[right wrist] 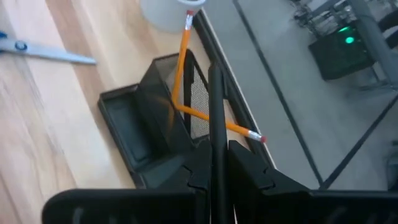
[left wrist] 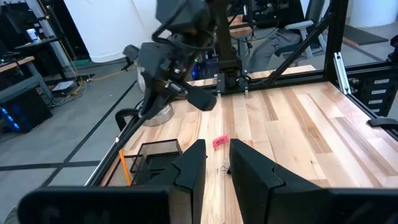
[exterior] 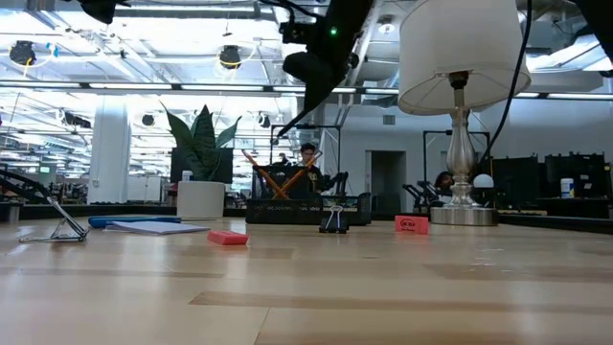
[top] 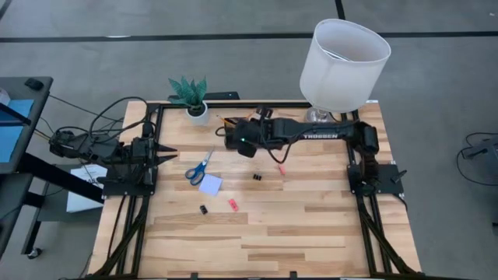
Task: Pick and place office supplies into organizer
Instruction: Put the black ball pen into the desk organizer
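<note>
My right gripper point(top: 232, 134) hangs over the black organizer point(right wrist: 146, 127) at the table's far edge, shut on a black pen point(right wrist: 215, 106). Two orange pencils point(right wrist: 179, 68) stand crossed in the organizer's cup section. Blue-handled scissors point(top: 198, 167), the lavender note pad point(top: 210, 184), two black clips point(top: 256, 177) and two pink-red pieces point(top: 233, 204) lie flat on the table. My left gripper point(left wrist: 216, 163) waits open at the table's left side. My right gripper pinches the black pen's upper part point(right wrist: 216, 142) between its two fingers. The fingers come from above, slanting toward the far left, and lie along the pen. The pen is lifted clear and slants down point(exterior: 290, 117) toward the organizer's cup section. Whether its lower end is inside the cup cannot be told.
A white pot with a green plant point(top: 191, 99) stands just left of the organizer. A lamp with a white shade point(top: 342, 54) stands at the far right, beside my right arm. The wooden table's near third point(top: 296, 233) is bare of objects.
</note>
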Available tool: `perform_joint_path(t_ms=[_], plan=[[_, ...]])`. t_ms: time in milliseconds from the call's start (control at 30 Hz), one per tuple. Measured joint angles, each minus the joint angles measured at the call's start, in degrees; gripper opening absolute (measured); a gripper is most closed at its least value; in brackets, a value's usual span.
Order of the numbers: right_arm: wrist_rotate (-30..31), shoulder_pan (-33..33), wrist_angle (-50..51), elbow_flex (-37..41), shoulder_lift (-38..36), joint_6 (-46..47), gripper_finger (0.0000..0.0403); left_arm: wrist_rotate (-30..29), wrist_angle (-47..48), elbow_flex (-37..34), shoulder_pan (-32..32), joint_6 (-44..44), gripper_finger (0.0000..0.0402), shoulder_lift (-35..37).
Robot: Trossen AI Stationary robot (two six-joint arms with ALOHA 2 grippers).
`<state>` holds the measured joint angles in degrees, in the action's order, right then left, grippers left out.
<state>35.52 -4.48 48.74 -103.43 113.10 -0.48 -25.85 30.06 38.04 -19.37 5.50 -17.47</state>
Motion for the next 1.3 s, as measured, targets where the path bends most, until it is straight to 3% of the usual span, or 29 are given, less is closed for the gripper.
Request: perform_joint_path(t_ms=[800,1300], plan=[[-14.6,-7.6,3.3,-0.4,0.1,-14.6,0.0026,0.0,0.0,0.0,0.0,-0.8,0.0066,0.0],[-15.1,-9.1,3.5,-0.4,0.6,-20.2,0.0026,0.0,0.0,0.0,0.0,-2.5,0.0066,0.0]])
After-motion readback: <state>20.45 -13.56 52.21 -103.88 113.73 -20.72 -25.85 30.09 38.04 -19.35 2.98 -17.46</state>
